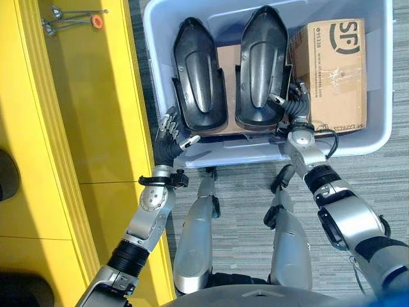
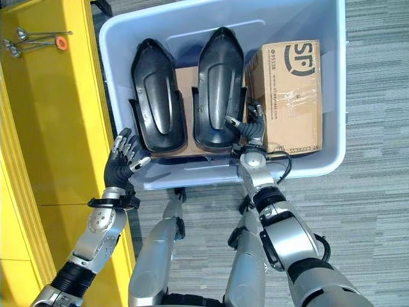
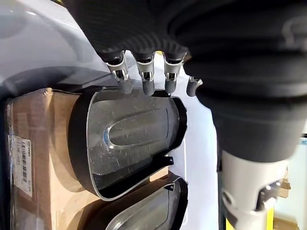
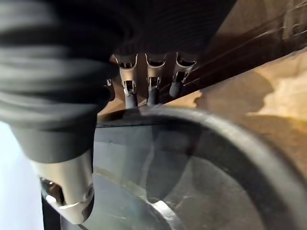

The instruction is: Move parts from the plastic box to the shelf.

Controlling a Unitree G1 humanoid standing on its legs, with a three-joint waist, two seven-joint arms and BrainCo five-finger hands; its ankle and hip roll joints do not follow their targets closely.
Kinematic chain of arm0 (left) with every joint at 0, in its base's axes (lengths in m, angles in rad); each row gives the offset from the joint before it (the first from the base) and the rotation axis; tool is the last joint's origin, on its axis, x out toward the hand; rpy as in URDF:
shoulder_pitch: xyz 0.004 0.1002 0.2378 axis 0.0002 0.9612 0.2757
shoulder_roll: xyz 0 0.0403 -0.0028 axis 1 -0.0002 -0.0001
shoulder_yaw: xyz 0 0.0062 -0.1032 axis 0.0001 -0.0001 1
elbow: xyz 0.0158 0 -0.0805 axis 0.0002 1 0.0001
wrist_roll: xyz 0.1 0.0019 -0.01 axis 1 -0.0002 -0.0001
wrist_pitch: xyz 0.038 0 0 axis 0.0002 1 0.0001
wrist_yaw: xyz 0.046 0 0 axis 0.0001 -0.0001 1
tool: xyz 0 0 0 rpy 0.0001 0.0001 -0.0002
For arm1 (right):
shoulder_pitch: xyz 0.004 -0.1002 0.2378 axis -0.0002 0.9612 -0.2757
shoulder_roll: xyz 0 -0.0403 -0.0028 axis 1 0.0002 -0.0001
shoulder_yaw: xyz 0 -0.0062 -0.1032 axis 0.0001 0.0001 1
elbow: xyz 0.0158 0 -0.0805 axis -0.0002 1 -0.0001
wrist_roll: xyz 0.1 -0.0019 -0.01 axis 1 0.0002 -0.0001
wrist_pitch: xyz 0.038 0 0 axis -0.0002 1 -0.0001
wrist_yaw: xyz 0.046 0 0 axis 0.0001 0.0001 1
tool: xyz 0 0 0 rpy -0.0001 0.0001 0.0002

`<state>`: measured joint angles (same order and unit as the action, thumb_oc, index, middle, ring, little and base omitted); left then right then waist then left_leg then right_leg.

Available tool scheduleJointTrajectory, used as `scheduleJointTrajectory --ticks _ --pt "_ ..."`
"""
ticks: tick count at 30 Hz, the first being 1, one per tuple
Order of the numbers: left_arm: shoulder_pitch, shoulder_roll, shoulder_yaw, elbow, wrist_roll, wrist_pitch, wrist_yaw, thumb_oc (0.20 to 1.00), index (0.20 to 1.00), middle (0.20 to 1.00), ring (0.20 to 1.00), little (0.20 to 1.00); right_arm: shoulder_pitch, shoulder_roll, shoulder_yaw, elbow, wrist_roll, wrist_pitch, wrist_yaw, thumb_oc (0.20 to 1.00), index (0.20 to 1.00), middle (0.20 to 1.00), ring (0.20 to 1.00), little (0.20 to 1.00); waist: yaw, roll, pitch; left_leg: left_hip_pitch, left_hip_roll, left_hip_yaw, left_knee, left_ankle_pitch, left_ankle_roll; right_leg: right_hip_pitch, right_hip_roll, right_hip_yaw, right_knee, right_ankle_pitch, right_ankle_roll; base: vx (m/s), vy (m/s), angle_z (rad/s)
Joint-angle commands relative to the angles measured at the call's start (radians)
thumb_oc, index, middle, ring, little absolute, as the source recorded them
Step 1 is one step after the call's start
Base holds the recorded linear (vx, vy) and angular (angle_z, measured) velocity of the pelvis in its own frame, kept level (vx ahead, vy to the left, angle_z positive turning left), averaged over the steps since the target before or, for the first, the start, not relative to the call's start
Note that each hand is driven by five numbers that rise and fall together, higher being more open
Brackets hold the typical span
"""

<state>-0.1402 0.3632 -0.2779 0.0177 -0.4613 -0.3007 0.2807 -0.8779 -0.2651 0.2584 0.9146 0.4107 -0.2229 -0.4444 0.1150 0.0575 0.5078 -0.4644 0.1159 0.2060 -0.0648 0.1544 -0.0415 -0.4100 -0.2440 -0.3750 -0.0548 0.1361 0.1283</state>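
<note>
- Two black moulded parts lie side by side inside the plastic box, pointed ends away from the robot: the left part near the box's left wall, the right part just beside it toward the middle.
- Both parts rest on a cardboard carton inside the box; a strip of it shows between them.
- Against the box's right wall, just beside the right part, stands a cardboard carton with tape across its top.
- Over the box's near-left corner hangs the left hand, just outside the rim and next to the broad near end of the left part. Its fingers are straight and spread, their dark tips just short of the part's edge, apart from it and holding nothing.
- Inside the box, at its near wall, the right hand sits between the right part and the carton. Its fingers reach down past the raised rim of the right part's broad end and its thumb lies on that end; they are open, not closed on the part.
- Left of the box stands the yellow shelf, with a few metal hooks and an orange ring lying at its far end.
</note>
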Motion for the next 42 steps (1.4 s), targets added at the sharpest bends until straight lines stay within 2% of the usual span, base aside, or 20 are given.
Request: scheduleJointTrajectory --ticks 1,8,10,12,14,22,23,25,26,31,36,38,42 --pt "0.002 0.041 -0.031 -0.094 -0.020 -0.060 -0.014 1.000 1.000 1.000 1.000 1.000 -0.117 -0.103 0.004 0.046 0.023 -0.031 -0.040 1.000 1.000 1.000 1.000 1.000 0.008 0.018 0.012 0.058 0.009 -0.035 0.002 -0.077 -0.037 -0.053 0.004 0.042 0.076 -0.025 0.019 0.00 0.000 0.00" --pt "-0.019 0.056 -0.050 -0.104 -0.034 -0.069 -0.016 1.000 1.000 1.000 1.000 1.000 -0.211 -0.135 0.028 0.166 0.019 -0.009 -0.041 1.000 1.000 1.000 1.000 1.000 0.024 0.030 0.012 0.014 0.003 -0.046 0.055 -0.100 -0.032 -0.085 -0.007 0.043 0.109 -0.038 0.016 -0.01 0.003 0.03" --pt "-0.025 0.061 -0.063 -0.105 -0.039 -0.072 -0.017 1.000 1.000 1.000 1.000 1.000 -0.240 -0.144 0.042 0.210 0.019 0.002 -0.036 1.000 1.000 1.000 1.000 1.000 0.033 0.040 0.012 -0.024 -0.002 -0.064 0.123 -0.146 -0.034 -0.107 -0.012 0.059 0.150 -0.069 0.023 0.02 0.010 0.07" --pt "-0.027 0.062 -0.068 -0.104 -0.041 -0.073 -0.017 1.000 1.000 1.000 1.000 1.000 -0.245 -0.145 0.046 0.220 0.018 0.004 -0.034 1.000 1.000 1.000 1.000 1.000 0.035 0.041 0.012 -0.050 -0.003 -0.069 0.157 -0.162 -0.033 -0.125 -0.015 0.063 0.169 -0.076 0.022 0.02 0.001 0.04" --pt "-0.038 0.066 -0.079 -0.105 -0.044 -0.074 -0.016 1.000 1.000 1.000 1.000 1.000 -0.256 -0.149 0.060 0.260 0.011 0.018 -0.028 1.000 1.000 1.000 1.000 1.000 0.038 0.051 0.012 -0.123 -0.012 -0.083 0.243 -0.201 -0.021 -0.193 -0.034 0.083 0.245 -0.096 0.017 -0.05 0.043 0.01" --pt "-0.056 0.064 -0.097 -0.104 -0.045 -0.073 -0.016 1.000 1.000 1.000 1.000 1.000 -0.241 -0.155 0.062 0.344 0.001 0.051 -0.008 1.000 1.000 1.000 1.000 1.000 0.038 0.077 0.012 -0.252 -0.012 -0.092 0.405 -0.268 -0.001 -0.306 -0.072 0.111 0.390 -0.145 0.011 -0.04 0.040 0.08" --pt "-0.057 0.064 -0.104 -0.102 -0.048 -0.071 -0.022 1.000 1.000 1.000 1.000 1.000 -0.233 -0.155 0.062 0.362 -0.004 0.060 -0.002 0.674 0.674 0.674 0.674 0.674 0.039 0.086 0.012 -0.267 -0.017 -0.094 0.418 -0.273 0.004 -0.320 -0.079 0.114 0.405 -0.149 0.011 -0.01 0.025 0.07" --pt "-0.061 0.063 -0.107 -0.101 -0.049 -0.071 -0.023 1.000 1.000 1.000 1.000 1.000 -0.228 -0.155 0.061 0.371 -0.007 0.065 0.004 0.376 0.376 0.376 0.376 0.376 0.040 0.091 0.012 -0.271 -0.017 -0.092 0.422 -0.273 0.004 -0.325 -0.084 0.114 0.409 -0.150 0.012 -0.01 0.025 0.04" --pt "-0.063 0.062 -0.110 -0.099 -0.050 -0.070 -0.025 1.000 1.000 1.000 1.000 1.000 -0.219 -0.156 0.062 0.380 -0.012 0.069 0.008 0.200 0.200 0.200 0.200 0.200 0.040 0.094 0.012 -0.271 -0.020 -0.092 0.420 -0.271 0.005 -0.327 -0.087 0.114 0.411 -0.149 0.012 -0.02 0.042 0.05" --pt "-0.073 0.053 -0.122 -0.083 -0.052 -0.066 -0.033 1.000 1.000 1.000 1.000 1.000 -0.175 -0.147 0.040 0.399 -0.005 0.072 0.013 0.200 0.200 0.200 0.200 0.200 0.040 0.106 0.012 -0.248 -0.030 -0.087 0.397 -0.263 0.009 -0.311 -0.091 0.113 0.400 -0.149 0.013 -0.01 0.013 0.02" --pt "-0.074 0.048 -0.122 -0.069 -0.056 -0.066 -0.037 1.000 1.000 1.000 1.000 1.000 -0.141 -0.135 0.024 0.362 0.015 0.052 0.012 0.200 0.200 0.200 0.200 0.200 0.035 0.098 0.012 -0.205 -0.036 -0.085 0.367 -0.253 0.007 -0.268 -0.086 0.107 0.366 -0.138 0.015 0.00 -0.001 0.01" --pt "-0.070 0.051 -0.119 -0.059 -0.057 -0.066 -0.041 1.000 1.000 1.000 1.000 1.000 -0.125 -0.128 0.021 0.272 0.024 0.017 -0.001 0.200 0.200 0.200 0.200 0.200 0.025 0.082 0.012 -0.135 -0.044 -0.080 0.312 -0.234 0.000 -0.200 -0.076 0.097 0.309 -0.112 0.022 -0.01 0.010 0.05" --pt "-0.061 0.054 -0.113 -0.046 -0.059 -0.065 -0.042 1.000 1.000 1.000 1.000 1.000 -0.113 -0.128 0.017 0.195 0.027 -0.003 -0.016 0.200 0.200 0.200 0.200 0.200 0.018 0.063 0.012 -0.074 -0.049 -0.076 0.269 -0.218 -0.005 -0.135 -0.066 0.088 0.257 -0.088 0.028 -0.01 -0.003 -0.02"
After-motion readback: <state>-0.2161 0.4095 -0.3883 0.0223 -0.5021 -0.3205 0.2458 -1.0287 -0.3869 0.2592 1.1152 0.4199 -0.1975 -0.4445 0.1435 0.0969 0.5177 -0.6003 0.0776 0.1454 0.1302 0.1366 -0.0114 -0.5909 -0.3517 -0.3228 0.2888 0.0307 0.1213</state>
